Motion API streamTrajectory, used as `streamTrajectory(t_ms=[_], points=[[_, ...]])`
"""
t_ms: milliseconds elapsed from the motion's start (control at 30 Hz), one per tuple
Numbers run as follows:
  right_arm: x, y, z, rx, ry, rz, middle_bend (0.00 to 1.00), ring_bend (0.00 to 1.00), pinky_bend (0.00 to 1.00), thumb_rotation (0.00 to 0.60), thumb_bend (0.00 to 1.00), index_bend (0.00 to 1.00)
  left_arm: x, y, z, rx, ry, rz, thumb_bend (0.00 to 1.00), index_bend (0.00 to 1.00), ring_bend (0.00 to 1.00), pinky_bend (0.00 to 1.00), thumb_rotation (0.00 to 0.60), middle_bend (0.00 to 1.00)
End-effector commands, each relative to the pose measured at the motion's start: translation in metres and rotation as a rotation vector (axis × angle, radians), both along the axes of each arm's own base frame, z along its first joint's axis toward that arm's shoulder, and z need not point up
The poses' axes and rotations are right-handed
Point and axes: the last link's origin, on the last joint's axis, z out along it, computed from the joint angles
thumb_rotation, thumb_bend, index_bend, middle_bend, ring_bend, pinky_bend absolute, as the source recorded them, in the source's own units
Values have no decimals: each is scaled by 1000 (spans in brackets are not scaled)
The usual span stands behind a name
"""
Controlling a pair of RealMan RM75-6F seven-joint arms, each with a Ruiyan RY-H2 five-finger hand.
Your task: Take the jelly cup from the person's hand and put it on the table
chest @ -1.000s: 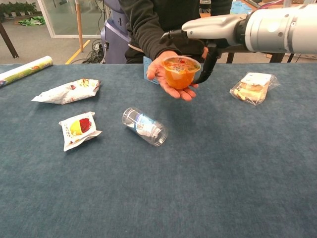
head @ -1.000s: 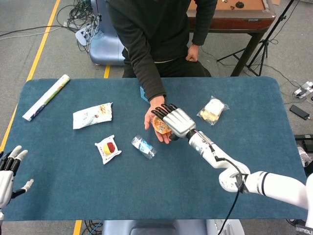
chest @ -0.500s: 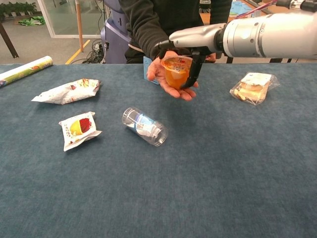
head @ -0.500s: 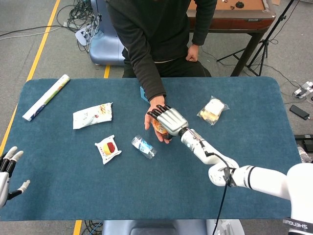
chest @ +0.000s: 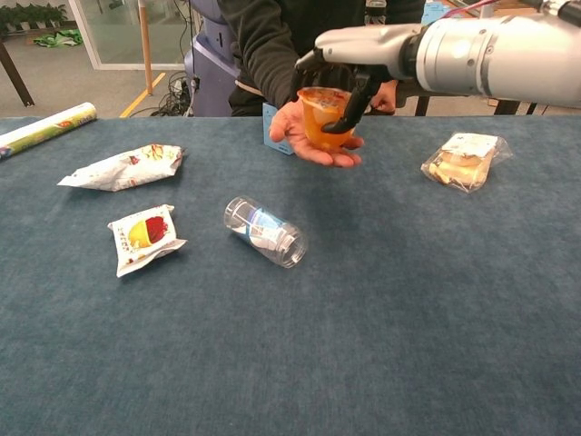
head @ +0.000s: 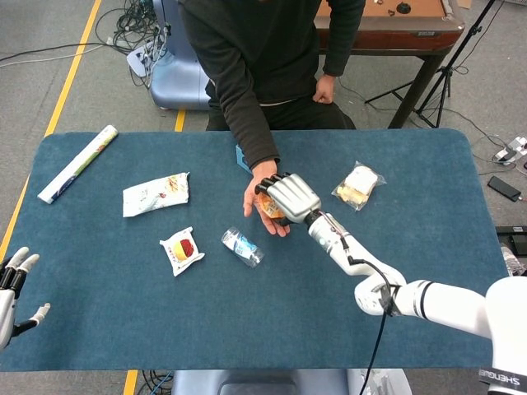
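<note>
The orange jelly cup sits just above the person's upturned palm over the far middle of the table. My right hand covers it from above and grips it, dark fingers curled round its right side. In the head view only a sliver of the jelly cup shows under the hand. Whether the cup's base still touches the palm is not clear. My left hand hovers at the table's near left corner, fingers spread and holding nothing.
A clear plastic bottle lies on its side in front of the person's hand. On the left are a small red-and-white packet, a white bag and a paper roll. A bagged pastry lies at the right.
My right hand has closed its fingers round the jelly cup, which now sits slightly higher over the palm. The left hand has stayed about the same at the corner.
</note>
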Motion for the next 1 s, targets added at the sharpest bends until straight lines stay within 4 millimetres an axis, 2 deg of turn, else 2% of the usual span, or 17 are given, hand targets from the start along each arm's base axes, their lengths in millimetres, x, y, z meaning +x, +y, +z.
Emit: streamTrajectory(t_ms=[33,133,267,433,533,667,1000], points=[[-6,7,20,-21,-28,-1,342,267,560,600,507,439,0,0,0,1,0,0,210,144,89,18,600,75],[-21,17,40,-33,-36,-17,345,268,560,600,507,440,0,0,-1,-4,-1,-1,211,144,89,17,600,75],[-50,28,55,-44,-3,-52,346,268,560,600,507,440,1,0,0,-2,-3,-7,210,144,89,18,600,75],[-88,39,62,-49,46,-114,349,268,560,600,507,440,3,0,-3,-9,-6,-13,211,144,89,18,600,75],[-108,43,57,-34,74,-150,349,268,560,600,506,439,5,1,-6,-19,-7,-24,210,144,89,17,600,75],[-124,42,44,-18,86,-171,349,268,560,600,506,439,8,1,-8,-21,-10,-32,210,144,89,17,600,75],[-140,34,-2,27,108,-159,349,270,546,600,495,439,9,-1,-9,-18,-14,-31,211,143,89,18,600,75]])
